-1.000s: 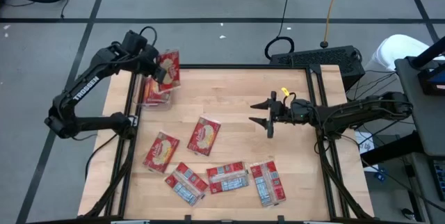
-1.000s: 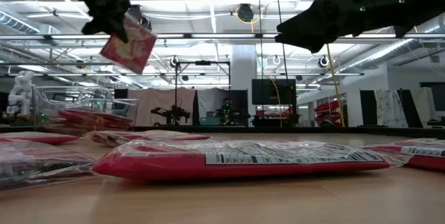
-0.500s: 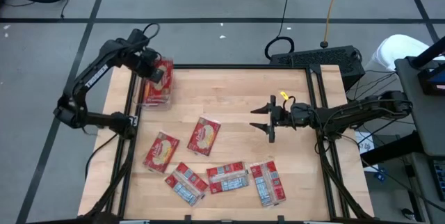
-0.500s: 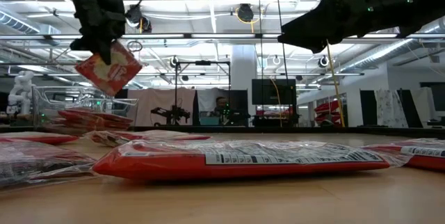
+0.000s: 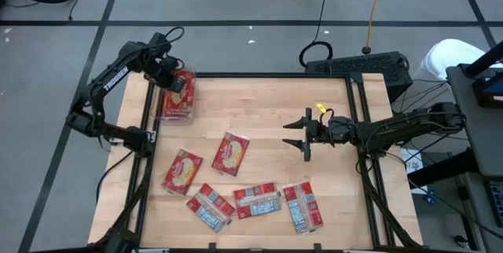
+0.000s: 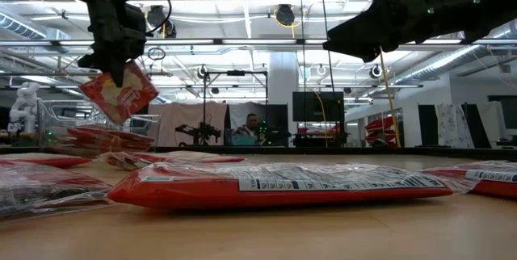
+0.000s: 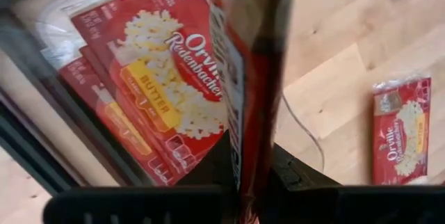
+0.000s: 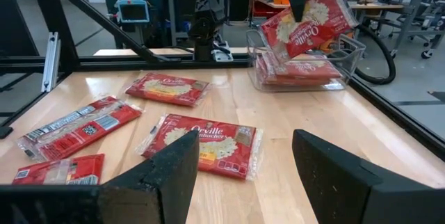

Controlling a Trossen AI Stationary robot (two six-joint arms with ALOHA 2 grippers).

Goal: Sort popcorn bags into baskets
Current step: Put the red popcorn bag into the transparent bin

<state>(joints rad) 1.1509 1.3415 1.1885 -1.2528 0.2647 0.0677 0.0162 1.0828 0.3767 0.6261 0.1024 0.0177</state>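
My left hand [image 5: 174,80] is clenched on a flat red rectangular popcorn packet with a yellow-cream popcorn picture [image 6: 118,92], pinching it at its upper edge so that it hangs tilted below my fingers. The held packet hangs directly above the small clear plastic rectangular bin [image 8: 348,50], which stands at the far left corner of the pale wooden surface [image 5: 267,111]. In the left wrist view I see the packet edge-on between my fingers, and under it a red butter-popcorn packet lying face up in the bin [image 7: 149,71]. My left arm reaches in from the left side of the surface, bent at the elbow, with the wrist turned down over the bin.

My right hand [image 5: 302,135] is released, its fingers spread wide and grasping nothing, hovering over the right middle of the surface, well apart from the bin. My right arm stretches in level from the right edge.

Five more red packets lie flat on the near half: two showing popcorn pictures [image 5: 231,153], and three showing white-grey label panels [image 5: 257,200] in a row along the near edge.
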